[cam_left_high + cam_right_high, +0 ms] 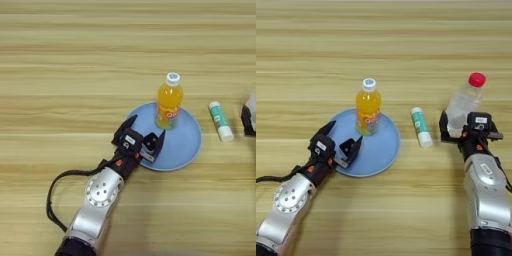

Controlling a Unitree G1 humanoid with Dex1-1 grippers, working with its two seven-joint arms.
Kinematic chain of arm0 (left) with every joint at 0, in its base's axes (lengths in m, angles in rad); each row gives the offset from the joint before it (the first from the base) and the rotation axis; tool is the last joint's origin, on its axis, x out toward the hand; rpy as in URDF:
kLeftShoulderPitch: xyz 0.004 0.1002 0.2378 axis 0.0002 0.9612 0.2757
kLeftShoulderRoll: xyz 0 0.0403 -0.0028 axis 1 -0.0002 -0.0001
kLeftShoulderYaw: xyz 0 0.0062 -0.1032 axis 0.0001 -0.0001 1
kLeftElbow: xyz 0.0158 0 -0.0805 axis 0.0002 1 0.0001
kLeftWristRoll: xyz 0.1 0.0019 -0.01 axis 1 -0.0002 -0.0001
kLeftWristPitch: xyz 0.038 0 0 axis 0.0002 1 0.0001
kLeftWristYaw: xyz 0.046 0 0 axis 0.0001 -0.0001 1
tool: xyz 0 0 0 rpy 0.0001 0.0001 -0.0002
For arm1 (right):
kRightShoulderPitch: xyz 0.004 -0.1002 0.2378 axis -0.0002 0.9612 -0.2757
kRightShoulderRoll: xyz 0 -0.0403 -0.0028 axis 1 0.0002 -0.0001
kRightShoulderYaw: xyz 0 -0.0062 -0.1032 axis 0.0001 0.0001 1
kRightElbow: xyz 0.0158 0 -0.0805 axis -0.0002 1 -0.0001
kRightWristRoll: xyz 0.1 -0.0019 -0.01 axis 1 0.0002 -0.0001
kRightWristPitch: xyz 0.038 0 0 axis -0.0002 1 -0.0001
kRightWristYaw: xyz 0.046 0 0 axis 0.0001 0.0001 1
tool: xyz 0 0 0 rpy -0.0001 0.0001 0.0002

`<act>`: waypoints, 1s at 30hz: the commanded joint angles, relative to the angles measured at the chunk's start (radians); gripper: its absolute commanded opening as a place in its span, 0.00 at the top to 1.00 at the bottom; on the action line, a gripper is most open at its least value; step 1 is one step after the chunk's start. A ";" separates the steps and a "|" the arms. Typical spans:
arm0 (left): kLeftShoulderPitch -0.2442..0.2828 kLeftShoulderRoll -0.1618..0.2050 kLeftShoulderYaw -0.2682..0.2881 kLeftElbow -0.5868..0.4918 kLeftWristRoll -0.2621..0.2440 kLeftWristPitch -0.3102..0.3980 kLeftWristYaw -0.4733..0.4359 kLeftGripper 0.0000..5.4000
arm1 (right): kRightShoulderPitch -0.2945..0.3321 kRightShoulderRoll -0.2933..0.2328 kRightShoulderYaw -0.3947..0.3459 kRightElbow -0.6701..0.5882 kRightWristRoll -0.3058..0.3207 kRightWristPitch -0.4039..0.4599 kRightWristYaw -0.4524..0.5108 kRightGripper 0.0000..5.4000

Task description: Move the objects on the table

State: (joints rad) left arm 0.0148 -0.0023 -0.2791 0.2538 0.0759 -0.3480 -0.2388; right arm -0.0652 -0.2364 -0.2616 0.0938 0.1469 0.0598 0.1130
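The orange-drink bottle (368,107) with its white cap stands upright on the far part of the round blue plate (381,152). My left gripper (342,137) is open over the plate's near-left rim, short of the bottle, with nothing between its fingers. At the right, the clear water bottle (463,102) with a red cap leans slightly; my right gripper (466,129) is open around its lower part. In the left eye view only the right gripper's edge (248,117) shows. The tiny black block is out of view.
A white tube with a green label (421,126) lies on the table (381,45) between the plate and the water bottle. A black cable loops beside my left forearm (52,192).
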 commanded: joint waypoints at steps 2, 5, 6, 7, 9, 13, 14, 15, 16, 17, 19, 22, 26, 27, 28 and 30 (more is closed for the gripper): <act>-0.004 0.010 0.002 -0.004 0.014 0.023 0.006 0.05 | -0.001 0.002 0.004 0.002 -0.004 0.012 -0.006 0.00; -0.004 0.010 0.004 -0.004 0.014 0.024 0.008 0.00 | 0.000 0.002 0.004 0.001 -0.004 0.012 -0.006 0.00; -0.004 0.009 0.005 -0.005 0.014 0.025 0.009 0.00 | 0.001 0.002 0.003 0.000 -0.003 0.012 -0.005 0.00; -0.005 0.009 0.005 -0.006 0.013 0.026 0.010 0.00 | 0.001 0.001 0.003 0.000 -0.004 0.012 -0.005 0.00; -0.010 0.008 0.006 -0.005 0.016 0.031 0.013 0.00 | 0.001 0.000 0.003 0.001 -0.003 0.012 -0.003 0.00; -0.025 0.005 0.003 -0.017 0.018 0.049 0.017 0.00 | 0.000 0.000 0.003 0.005 -0.004 0.011 -0.004 0.00; -0.030 0.004 0.002 -0.019 0.020 0.052 0.017 0.00 | -0.001 0.000 0.003 0.006 -0.005 0.011 -0.005 0.00; -0.034 0.004 0.001 -0.020 0.021 0.055 0.017 0.00 | -0.001 0.001 0.003 0.006 -0.005 0.011 -0.005 0.00; -0.037 0.005 0.000 -0.019 0.022 0.057 0.017 0.00 | -0.002 0.002 0.004 0.007 -0.005 0.011 -0.006 0.00; -0.040 0.005 0.000 -0.019 0.022 0.059 0.017 0.00 | -0.002 0.002 0.004 0.007 -0.006 0.011 -0.007 0.00; -0.044 0.005 -0.002 -0.020 0.023 0.063 0.017 0.00 | -0.003 0.003 0.004 0.007 -0.006 0.010 -0.008 0.00; -0.050 0.002 -0.012 -0.033 0.030 0.077 0.017 0.00 | -0.004 0.005 0.005 0.008 -0.006 0.010 -0.009 0.00; -0.059 -0.003 -0.030 -0.057 0.042 0.103 0.013 0.00 | -0.006 0.005 0.007 0.013 -0.007 0.009 -0.009 0.00; -0.061 -0.004 -0.033 -0.061 0.044 0.108 0.011 0.00 | -0.007 0.006 0.007 0.015 -0.007 0.008 -0.009 0.00; -0.063 -0.005 -0.035 -0.064 0.045 0.112 0.009 0.00 | -0.007 0.007 0.008 0.016 -0.007 0.007 -0.010 0.00; -0.069 -0.007 -0.037 -0.063 0.042 0.117 0.005 0.00 | -0.009 0.009 0.010 0.018 -0.008 0.007 -0.011 0.00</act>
State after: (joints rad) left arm -0.0386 -0.0070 -0.3112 0.1992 0.1109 -0.2493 -0.2285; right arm -0.0654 -0.2340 -0.2587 0.1016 0.1452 0.0590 0.1101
